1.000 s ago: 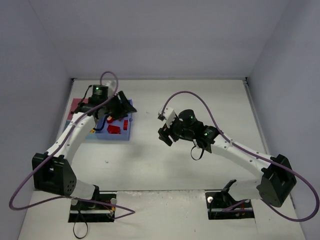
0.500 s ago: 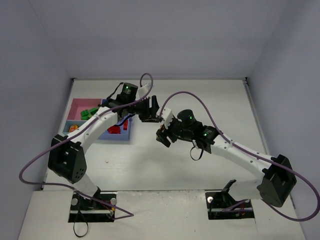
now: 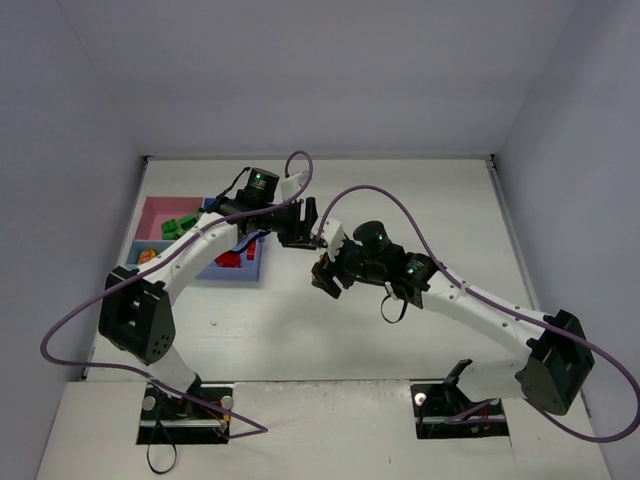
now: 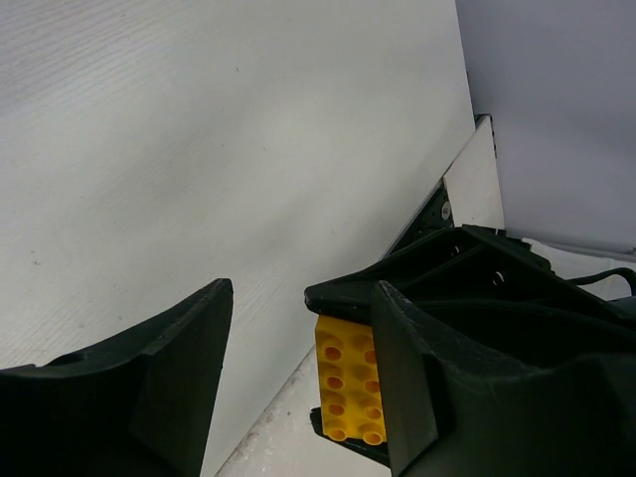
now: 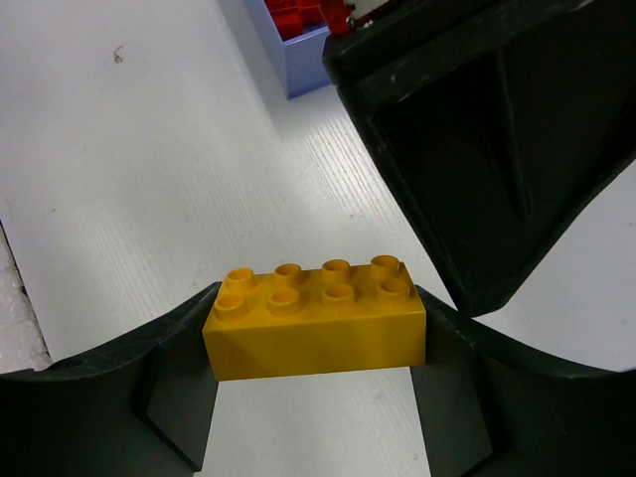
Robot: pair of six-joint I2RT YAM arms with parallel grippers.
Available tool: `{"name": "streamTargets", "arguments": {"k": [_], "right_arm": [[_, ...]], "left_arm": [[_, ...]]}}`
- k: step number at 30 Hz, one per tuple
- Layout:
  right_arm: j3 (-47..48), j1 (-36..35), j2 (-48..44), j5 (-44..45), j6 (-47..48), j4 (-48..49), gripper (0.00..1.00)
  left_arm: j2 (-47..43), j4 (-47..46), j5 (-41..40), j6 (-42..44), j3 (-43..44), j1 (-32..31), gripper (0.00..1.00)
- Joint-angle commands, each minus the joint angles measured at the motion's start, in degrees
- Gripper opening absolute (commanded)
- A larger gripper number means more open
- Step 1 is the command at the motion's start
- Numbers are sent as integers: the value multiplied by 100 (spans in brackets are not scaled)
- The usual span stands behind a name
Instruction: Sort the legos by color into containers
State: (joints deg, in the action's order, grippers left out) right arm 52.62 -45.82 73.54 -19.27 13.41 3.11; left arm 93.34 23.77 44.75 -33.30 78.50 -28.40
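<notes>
My right gripper (image 5: 315, 320) is shut on a yellow lego (image 5: 315, 318), an eight-stud brick clamped by its two short ends above the white table. My left gripper (image 4: 301, 290) is open right beside it. The same yellow lego (image 4: 350, 393) shows in the gap close to the left gripper's right finger (image 4: 447, 397), apart from the left finger. In the top view the left gripper (image 3: 299, 228) hangs just up-left of the right gripper (image 3: 322, 268). The containers lie at the left: a pink tray (image 3: 158, 209) with green legos (image 3: 180, 225), a blue tray (image 3: 240, 271) with red legos (image 3: 228, 258), and a small light-blue tray (image 3: 137, 247).
The blue tray's corner (image 5: 298, 60) sits just beyond the held brick in the right wrist view. A black finger of the left gripper (image 5: 477, 149) fills that view's upper right. Grey walls enclose the table on three sides. Purple cables loop over both arms.
My left arm has swung right from over the trays to beside the right gripper. The right gripper, still holding the yellow lego, has barely moved.
</notes>
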Motion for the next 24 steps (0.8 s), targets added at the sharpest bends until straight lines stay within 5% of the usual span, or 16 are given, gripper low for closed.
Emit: {"name": "streamTargets", "arguments": {"k": [1,24], "right_arm": [[205,29,-138,107,74,523,7],[205,29,64,459,118,585,6]], "left_arm": [[-149,172,332,288,60,-95,52],[-70,453,420,465,175,-122,52]]}}
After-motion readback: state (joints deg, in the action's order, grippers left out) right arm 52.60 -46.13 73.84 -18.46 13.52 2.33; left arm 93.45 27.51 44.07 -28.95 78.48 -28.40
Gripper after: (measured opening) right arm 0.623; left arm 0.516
